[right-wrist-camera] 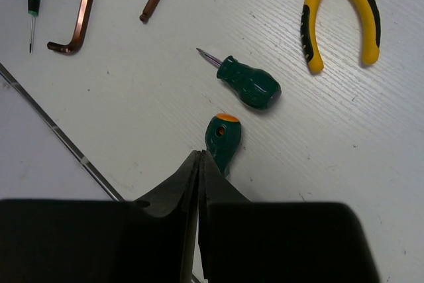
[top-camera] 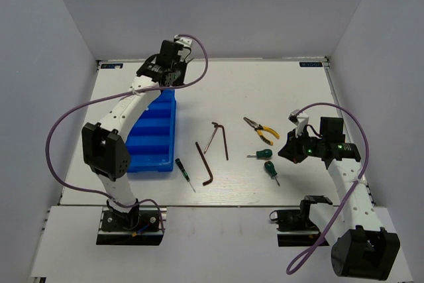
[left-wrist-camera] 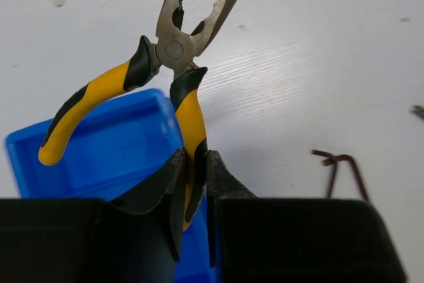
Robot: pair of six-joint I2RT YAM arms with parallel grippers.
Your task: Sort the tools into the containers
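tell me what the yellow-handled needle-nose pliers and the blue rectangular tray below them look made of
Yellow-handled needle-nose pliers: the head looks like bare steel, dull grey with a satin sheen. The handles seem to be rubbery plastic sleeves, matte yellow and black.
Blue rectangular tray: probably moulded plastic, going by its uniform colour, smooth surface and rounded rim.

**A:** so where's everything sitting?

**B:** tray (top-camera: 159, 138) is on the table's (top-camera: 278, 91) left. Held pliers (left-wrist-camera: 173, 51) hang in the left gripper (left-wrist-camera: 195, 158) over its far end. Right of the tray comes the thin screwdriver (top-camera: 184, 174), then the near hex key (top-camera: 203, 160) and the far hex key (top-camera: 224, 142).

**A:** and further right?

**B:** loose pliers (top-camera: 260, 130) at the back. In front of them is one stubby screwdriver (top-camera: 260, 154), and the other stubby (top-camera: 271, 170) is nearer still.
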